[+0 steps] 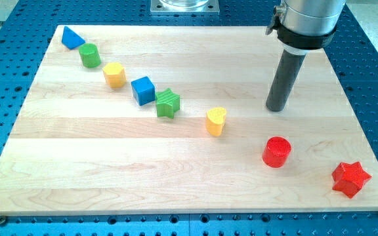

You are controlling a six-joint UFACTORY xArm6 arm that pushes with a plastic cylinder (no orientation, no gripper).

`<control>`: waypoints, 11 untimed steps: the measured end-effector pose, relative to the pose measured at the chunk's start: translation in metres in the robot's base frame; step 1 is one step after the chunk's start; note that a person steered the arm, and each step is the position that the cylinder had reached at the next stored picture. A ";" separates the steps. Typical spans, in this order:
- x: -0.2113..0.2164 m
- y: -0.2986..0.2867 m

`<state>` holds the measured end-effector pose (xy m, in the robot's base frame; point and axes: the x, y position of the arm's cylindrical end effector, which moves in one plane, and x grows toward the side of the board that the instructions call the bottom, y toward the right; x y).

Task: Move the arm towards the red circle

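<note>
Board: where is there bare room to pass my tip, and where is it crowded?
Bare: the wood below the diagonal row, and between my tip and the red circle. Crowded: from blue triangle to yellow heart, and by the red star.

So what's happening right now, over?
My tip above the red circle in view, apart. Nothing between them. Yellow heart off to the view's left.

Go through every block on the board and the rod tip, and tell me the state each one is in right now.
my tip: on the board, above the red circle, touching no block
red circle: upright, free
red star: free, near the view's bottom right corner
yellow heart: standing alone
green star: touching the blue cube
blue cube: upright
yellow block: free
green cylinder: upright
blue triangle: at the board's top left
</note>
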<state>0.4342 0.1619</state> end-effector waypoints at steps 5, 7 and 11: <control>0.003 0.002; 0.013 0.005; 0.104 0.020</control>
